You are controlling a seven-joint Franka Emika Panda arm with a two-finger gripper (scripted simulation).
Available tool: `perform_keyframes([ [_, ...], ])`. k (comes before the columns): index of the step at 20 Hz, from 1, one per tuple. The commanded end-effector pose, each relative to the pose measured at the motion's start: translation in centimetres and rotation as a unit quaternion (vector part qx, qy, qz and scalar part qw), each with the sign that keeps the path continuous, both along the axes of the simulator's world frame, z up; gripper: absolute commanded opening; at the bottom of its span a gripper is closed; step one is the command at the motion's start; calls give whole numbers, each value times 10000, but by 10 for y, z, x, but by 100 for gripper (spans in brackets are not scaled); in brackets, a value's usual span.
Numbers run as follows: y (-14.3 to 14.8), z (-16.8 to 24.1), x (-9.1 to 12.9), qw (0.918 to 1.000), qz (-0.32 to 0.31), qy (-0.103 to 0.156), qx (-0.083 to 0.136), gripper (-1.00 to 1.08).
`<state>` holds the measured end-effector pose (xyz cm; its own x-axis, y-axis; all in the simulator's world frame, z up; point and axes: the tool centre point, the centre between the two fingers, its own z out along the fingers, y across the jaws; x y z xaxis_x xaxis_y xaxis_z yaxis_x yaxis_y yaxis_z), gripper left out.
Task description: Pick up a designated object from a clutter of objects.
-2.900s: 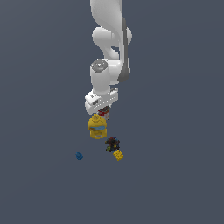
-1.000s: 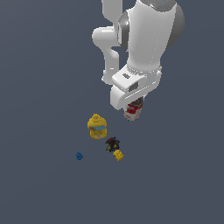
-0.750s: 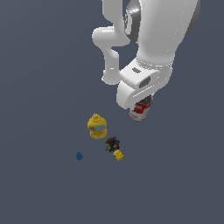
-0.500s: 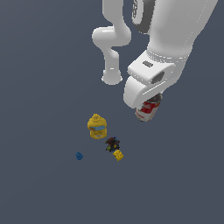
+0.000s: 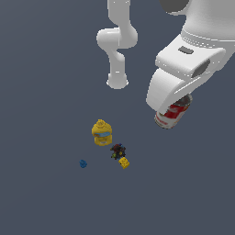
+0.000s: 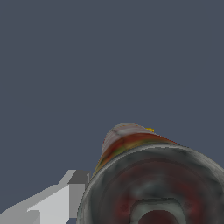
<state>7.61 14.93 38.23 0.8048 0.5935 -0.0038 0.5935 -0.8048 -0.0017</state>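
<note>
A: What has the gripper (image 5: 176, 106) got?

B: The red and white can (image 5: 172, 114). In the exterior view the can pokes out tilted from under the white hand of the arm (image 5: 186, 69), its lower end showing and its upper part hidden by the hand. It hangs in the air, well clear of the things on the floor.

A: How wide are the jaws?

B: They are closed in on the can. The exterior view hides the fingers behind the hand. In the wrist view one pale grey finger (image 6: 65, 192) lies right against the side of the can (image 6: 144, 175), whose grey metal end fills the near corner of the picture. The other finger is out of sight.

A: And the rest of the clutter?

B: On the grey floor (image 5: 46, 92), well apart from the can and toward the exterior view's left. The yellow rounded container (image 5: 102, 132) with its blue band stands upright. Just beside it, nearer the camera, is the dark multicoloured lump (image 5: 117, 150), with the small yellow block (image 5: 123, 162) touching it or nearly so; I cannot tell which. The tiny blue piece (image 5: 83, 163) lies by itself, farther to the exterior view's left.
</note>
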Motion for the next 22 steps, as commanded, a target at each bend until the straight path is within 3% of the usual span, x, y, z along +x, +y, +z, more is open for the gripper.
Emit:
perform_keyframes([
  [1,6,12,8,10000,-2,-19,4,-100],
  [11,24,39,29,10000,-2,-19,4,-100],
  [22,29,47,36,10000,-2,-19,4,-100],
])
